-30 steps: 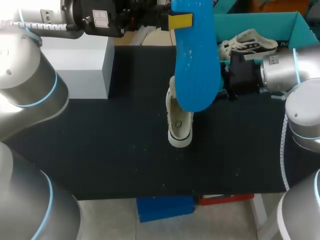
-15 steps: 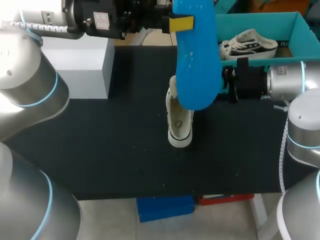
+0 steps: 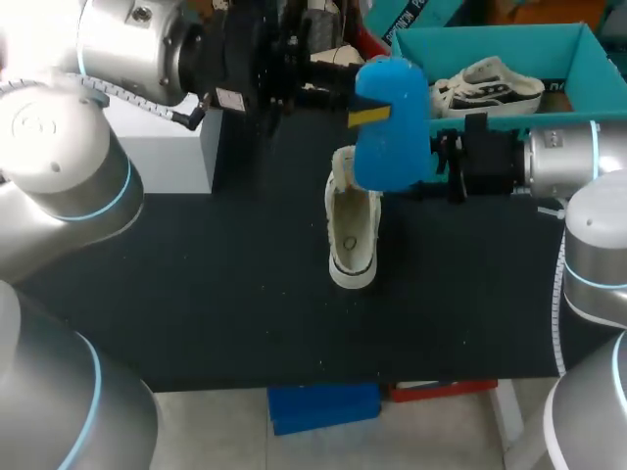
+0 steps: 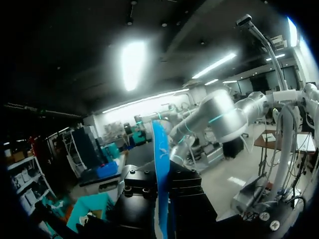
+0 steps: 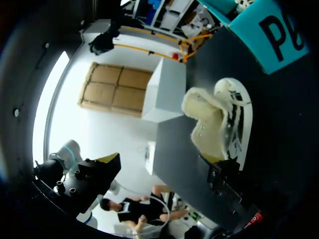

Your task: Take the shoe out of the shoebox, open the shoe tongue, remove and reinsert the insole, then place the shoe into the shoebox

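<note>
One flat blue insole (image 3: 390, 122), fleecy-lined shoe (image 3: 351, 230)

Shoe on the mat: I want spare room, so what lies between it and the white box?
Head view: only bare black mat between the shoe and the white box.

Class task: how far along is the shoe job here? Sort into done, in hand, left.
Done: a shoe lies out on the table, mouth open, insole removed. In hand: the left gripper grips the blue insole above the shoe. Left: reinsert the insole, then put the shoe into the shoebox.
</note>
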### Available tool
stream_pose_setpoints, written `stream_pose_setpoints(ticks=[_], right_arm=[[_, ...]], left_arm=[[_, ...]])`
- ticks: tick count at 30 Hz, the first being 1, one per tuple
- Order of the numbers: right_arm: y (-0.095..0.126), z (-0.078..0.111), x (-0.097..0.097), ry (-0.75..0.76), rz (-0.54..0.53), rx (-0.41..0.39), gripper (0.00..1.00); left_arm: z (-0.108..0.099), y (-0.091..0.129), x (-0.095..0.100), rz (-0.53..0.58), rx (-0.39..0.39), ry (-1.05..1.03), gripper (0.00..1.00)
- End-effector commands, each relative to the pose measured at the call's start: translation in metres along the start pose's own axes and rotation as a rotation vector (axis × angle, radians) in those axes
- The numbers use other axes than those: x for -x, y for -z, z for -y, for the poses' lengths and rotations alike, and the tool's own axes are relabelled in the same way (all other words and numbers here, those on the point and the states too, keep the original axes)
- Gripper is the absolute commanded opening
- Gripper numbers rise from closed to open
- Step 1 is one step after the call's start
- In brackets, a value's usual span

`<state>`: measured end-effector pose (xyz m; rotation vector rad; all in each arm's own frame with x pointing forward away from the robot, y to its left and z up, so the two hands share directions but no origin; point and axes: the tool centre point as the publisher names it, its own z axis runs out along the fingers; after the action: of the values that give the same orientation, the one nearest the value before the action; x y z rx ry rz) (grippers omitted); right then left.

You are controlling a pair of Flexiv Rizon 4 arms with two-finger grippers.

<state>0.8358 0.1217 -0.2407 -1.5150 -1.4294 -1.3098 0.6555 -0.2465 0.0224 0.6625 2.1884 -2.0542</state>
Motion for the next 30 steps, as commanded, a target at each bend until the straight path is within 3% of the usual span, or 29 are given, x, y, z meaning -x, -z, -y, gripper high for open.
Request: stream_pose_setpoints(ticks=[1,23,26,30], right_arm=[[-0.002,0.000,0.000,0.000,0.000,0.002,1.00],[-0.002,0.000,0.000,0.000,0.000,0.002,1.00],[-0.002,0.000,0.000,0.000,0.000,0.002,1.00],[-0.002,0.000,0.000,0.000,0.000,0.002,1.00]], left_arm=[[-0.013,0.008,-0.019,0.026,-0.002,-0.015,0.00],[-0.013,0.008,-0.019,0.026,-0.002,-0.015,0.00],[-0.025,0.006,-0.044,0.035,0.006,-0.153,0.00],[-0.048,0.007,-0.062,0.022,-0.021,-0.263,0.00]])
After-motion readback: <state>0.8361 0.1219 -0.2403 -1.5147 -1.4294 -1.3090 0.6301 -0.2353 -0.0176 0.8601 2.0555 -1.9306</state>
